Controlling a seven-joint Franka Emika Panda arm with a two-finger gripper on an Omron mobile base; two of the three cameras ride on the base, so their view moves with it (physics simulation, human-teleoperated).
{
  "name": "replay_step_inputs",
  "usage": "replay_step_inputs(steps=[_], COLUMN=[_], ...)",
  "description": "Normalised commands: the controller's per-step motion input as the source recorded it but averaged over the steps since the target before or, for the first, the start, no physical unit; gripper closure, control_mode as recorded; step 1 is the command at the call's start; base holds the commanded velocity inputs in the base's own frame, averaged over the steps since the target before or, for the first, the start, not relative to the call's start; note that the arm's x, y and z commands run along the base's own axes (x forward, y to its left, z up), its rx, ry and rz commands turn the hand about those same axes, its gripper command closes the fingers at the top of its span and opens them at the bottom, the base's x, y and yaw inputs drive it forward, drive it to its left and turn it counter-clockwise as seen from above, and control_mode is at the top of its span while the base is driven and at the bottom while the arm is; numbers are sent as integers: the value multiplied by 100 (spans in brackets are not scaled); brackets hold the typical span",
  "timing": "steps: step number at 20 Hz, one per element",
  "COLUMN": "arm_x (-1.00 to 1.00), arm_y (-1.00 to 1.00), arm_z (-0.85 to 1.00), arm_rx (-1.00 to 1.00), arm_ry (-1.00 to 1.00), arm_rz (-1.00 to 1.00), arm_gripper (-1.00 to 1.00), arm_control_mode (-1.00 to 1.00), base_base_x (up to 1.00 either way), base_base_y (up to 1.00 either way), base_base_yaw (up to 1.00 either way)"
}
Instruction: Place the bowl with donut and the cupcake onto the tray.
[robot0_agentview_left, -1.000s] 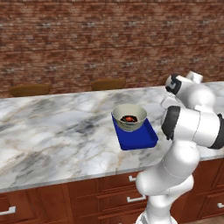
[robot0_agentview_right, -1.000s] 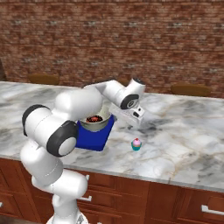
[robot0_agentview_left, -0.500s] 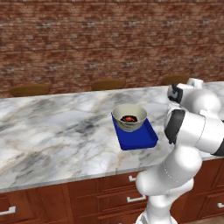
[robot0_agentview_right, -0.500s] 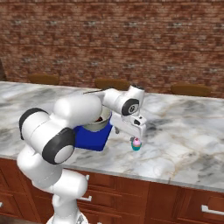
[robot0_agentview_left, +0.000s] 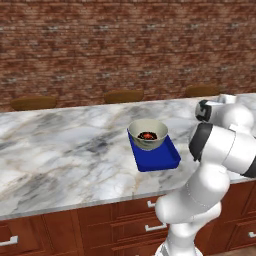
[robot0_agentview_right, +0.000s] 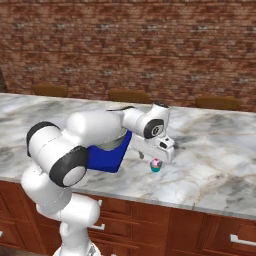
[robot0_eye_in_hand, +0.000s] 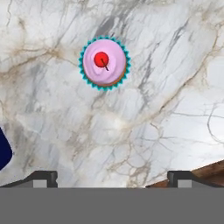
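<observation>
While the bowl (robot0_agentview_left: 148, 134) with its donut (robot0_agentview_left: 147, 135) already sits on the far end of the blue tray (robot0_agentview_left: 159, 158), I see the cupcake (robot0_eye_in_hand: 104, 63) standing upright on the marble desk (robot0_agentview_left: 60, 155), apart from the tray on its right. My hand (robot0_agentview_right: 156, 154) hangs above and to one side of the cupcake, not touching it, fingertips (robot0_eye_in_hand: 43, 178) spread wide and empty. From the hand view, a corner of the tray shows at the left edge, and the desk's front edge at lower right.

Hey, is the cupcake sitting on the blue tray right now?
No, the cupcake stands on the bare marble counter, apart from the tray, with the open gripper above and to one side of it.
</observation>
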Motion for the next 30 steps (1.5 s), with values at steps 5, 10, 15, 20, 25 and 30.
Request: replay_step_inputs(steps=[5, 10, 15, 20, 25, 30], arm_x=[41, 36, 0, 36, 40, 11], arm_y=[7, -8, -21, -6, -11, -9], arm_z=[-8, -29, -44, -29, -16, -11], arm_rx=[-5, -4, -1, 0, 0, 0], arm_ry=[1, -2, -2, 0, 0, 0], arm_rz=[3, 1, -3, 0, 0, 0], arm_gripper=[-100, -100, -100, -100, -100, -100], arm_control_mode=[-100, -100, -100, -100, -100, -100], base_base_x=[0, 0, 0, 0, 0, 0], base_base_y=[0, 0, 0, 0, 0, 0], base_base_yaw=[0, 0, 0, 0, 0, 0])
